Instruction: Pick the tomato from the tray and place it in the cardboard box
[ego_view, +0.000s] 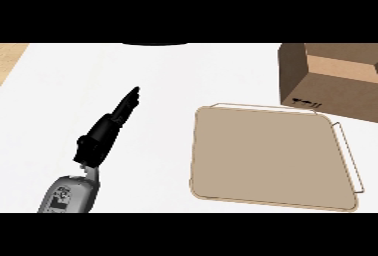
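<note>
A tan tray with a thin wire rim lies on the white counter at the right; nothing shows on it. Behind it at the upper right stands the brown cardboard box, its top open. No tomato shows in the head view. My left hand is over the counter to the left of the tray, fingers straight and pointing up and to the right, holding nothing. My right hand does not show.
The white counter stretches left and behind the tray. A strip of wooden surface shows at the far upper left. A dark rounded shape sits at the counter's far edge.
</note>
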